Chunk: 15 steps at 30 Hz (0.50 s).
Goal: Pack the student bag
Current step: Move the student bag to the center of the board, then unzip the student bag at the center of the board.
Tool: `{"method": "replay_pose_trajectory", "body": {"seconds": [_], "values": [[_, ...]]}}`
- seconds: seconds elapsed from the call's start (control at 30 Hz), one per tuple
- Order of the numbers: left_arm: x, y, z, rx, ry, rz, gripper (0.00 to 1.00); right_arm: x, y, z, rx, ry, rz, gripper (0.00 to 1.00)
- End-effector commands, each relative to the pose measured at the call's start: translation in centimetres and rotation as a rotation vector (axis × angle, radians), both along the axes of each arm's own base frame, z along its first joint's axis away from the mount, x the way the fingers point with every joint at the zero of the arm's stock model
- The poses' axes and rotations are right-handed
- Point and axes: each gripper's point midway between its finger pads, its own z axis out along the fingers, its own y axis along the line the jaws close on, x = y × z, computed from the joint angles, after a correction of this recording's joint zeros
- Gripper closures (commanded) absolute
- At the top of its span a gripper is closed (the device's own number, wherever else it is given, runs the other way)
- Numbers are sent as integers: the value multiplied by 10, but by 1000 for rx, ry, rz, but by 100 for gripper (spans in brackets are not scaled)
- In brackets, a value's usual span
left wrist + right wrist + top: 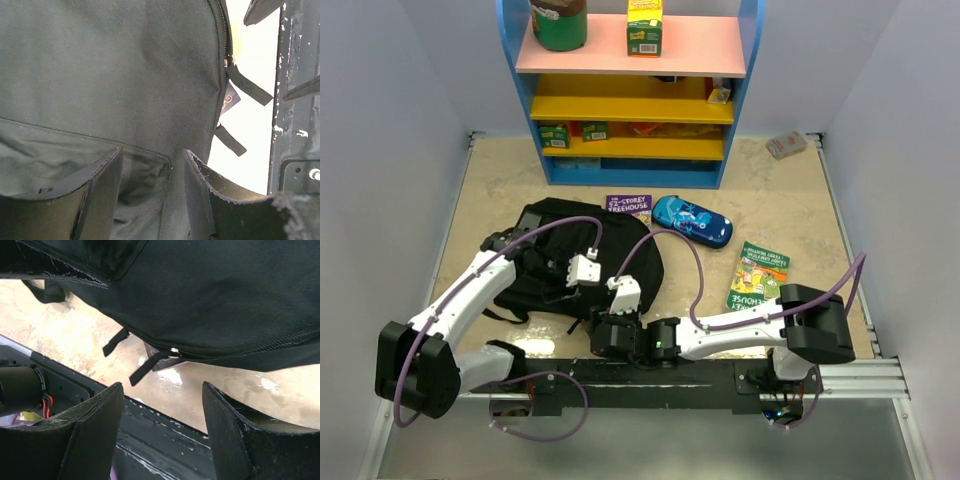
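I worked in a robot test cell dressed up as a schoolchild's corner, not a real home. Plain white walls boxed in a beige stone-look tabletop, and a bare aluminium rail ran along its near edge beside my bases. The staging was all props: a toy-coloured shelf with pink and yellow boards, two children's books, a blue pencil case and a black backpack.
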Motion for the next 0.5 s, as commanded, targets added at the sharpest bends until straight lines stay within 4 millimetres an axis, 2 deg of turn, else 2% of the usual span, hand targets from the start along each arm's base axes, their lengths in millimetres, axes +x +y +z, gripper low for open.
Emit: {"method": "replay_pose_trajectory", "body": {"seconds": [0.0,0.23,0.27,0.37,0.47], "values": [[9,-7,4,-40,-40,-1,45,6,26,23,141,9,-47,33],[14,-1,6,-17,-71,51,43,14,40,16,155,2,-89,39],[13,-1,6,-15,-69,54,43,15,42,10,143,2,-93,40],[7,2,6,-7,-68,39,42,17,47,7,149,-3,-98,49],[0,3,6,-8,-72,15,41,19,45,3,143,-1,-116,63]]}}
